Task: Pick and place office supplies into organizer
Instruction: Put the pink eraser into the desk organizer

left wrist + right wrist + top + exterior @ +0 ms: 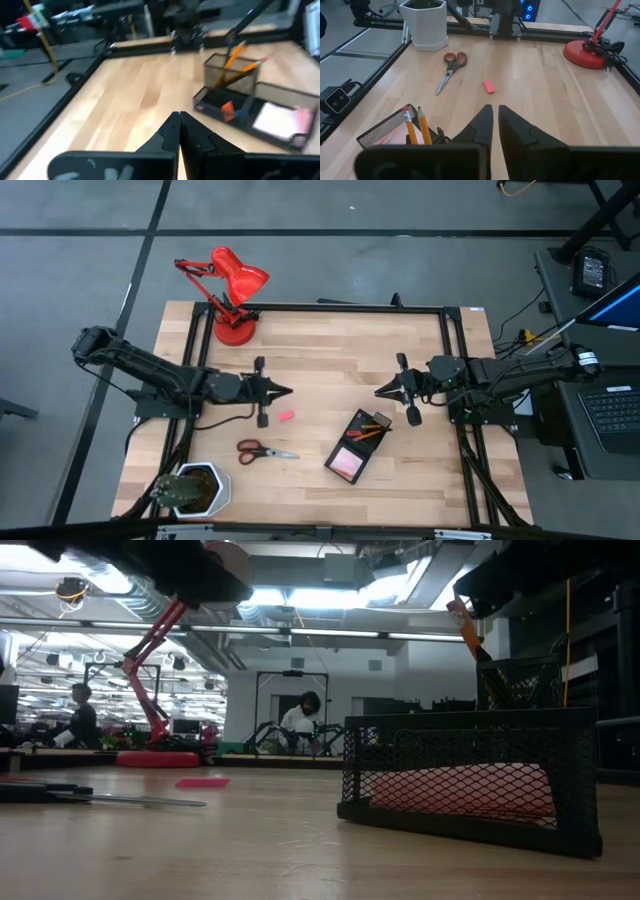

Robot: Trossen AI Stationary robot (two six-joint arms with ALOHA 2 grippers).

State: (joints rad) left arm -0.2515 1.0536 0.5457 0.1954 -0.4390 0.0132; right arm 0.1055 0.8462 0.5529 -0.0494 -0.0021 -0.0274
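- Lower middle of the high view: scissors [266, 450] lie flat on the bench [320, 350], red handles toward the left edge, blades pointing right, so the long axis runs left-right.
- Just above and right of them, the eraser [286, 416], a small pink piece lying on its own.
- Left hand [284, 390] hovers at centre-left; fingers look pressed together to a point, holding nothing. The eraser sits just below its tip, the scissors further down. This arm is the nearer to both, I judge.
- Lower right of centre: organizer [358, 446], set on a diagonal. Pink sticky-note pad [346, 464] fills its lower compartment; pencils [373, 429] stand in the upper cup. A small red piece lies in the tray in the left wrist view; I cannot tell what it is.
- Right hand [384, 390] at centre-right, above the organizer's upper end, fingers nearly shut, empty.
- Upper left: red desk lamp [228, 290]. Lower left corner: potted plant [192, 488]. Neither to be touched.
- Judgement: eraser and scissors remain out.
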